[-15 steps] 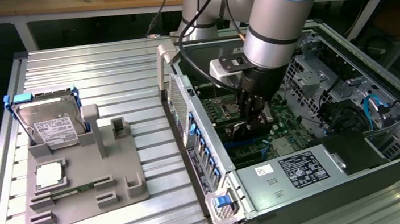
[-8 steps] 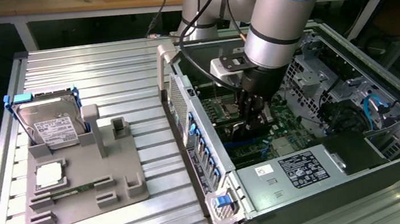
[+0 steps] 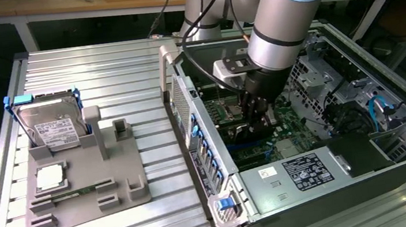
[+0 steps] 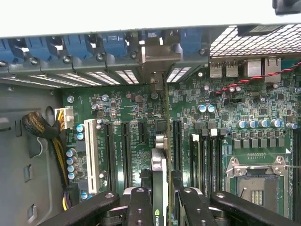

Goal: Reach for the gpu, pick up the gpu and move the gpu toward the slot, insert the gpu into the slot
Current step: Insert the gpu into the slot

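My gripper [image 4: 161, 207] is deep inside the open computer case, shut on the gpu [image 4: 159, 169]. The dark card shows edge-on between the black fingers [image 4: 139, 207]. It runs away from the fingers to its silver bracket [image 4: 157, 61], which sits at the case's rear openings. In the exterior view the gripper [image 3: 259, 119] hangs low over the green motherboard [image 3: 289, 120]. A bit of the blue slot [image 3: 247, 141] shows just below the fingertips. In the wrist view the card stands over the slot and hides it, so I cannot tell whether its edge is seated.
Black expansion slots [image 4: 123, 150] and a white one [image 4: 91, 155] lie on one side of the card, memory slots [image 4: 207, 155] and the CPU socket [image 4: 256, 181] on the other. Outside the case, a grey holder [image 3: 118, 182] carries a hard drive [image 3: 54, 129].
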Robot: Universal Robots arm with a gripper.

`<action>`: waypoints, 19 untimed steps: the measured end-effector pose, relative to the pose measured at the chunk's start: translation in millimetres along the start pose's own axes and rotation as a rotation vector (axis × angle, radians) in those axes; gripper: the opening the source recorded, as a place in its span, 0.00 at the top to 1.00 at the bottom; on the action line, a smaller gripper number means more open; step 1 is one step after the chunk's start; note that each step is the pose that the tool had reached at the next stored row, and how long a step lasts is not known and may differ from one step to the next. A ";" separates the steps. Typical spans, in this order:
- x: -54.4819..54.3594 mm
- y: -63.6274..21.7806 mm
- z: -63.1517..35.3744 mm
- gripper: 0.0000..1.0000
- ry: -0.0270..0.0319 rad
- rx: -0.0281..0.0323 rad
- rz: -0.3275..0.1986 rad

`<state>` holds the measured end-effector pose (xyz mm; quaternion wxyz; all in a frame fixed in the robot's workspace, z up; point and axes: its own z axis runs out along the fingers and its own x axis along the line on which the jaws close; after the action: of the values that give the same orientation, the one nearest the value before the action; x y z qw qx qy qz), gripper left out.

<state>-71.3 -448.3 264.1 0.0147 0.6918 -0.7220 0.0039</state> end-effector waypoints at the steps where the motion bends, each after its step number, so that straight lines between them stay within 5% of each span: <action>1: 0.0 0.0 0.5 0.73 -0.0001 0.0000 0.000; 19: -0.2 -0.1 6.2 0.73 -0.0001 0.0000 0.000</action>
<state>-71.3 -448.3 257.9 0.0146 0.6916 -0.7221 0.0038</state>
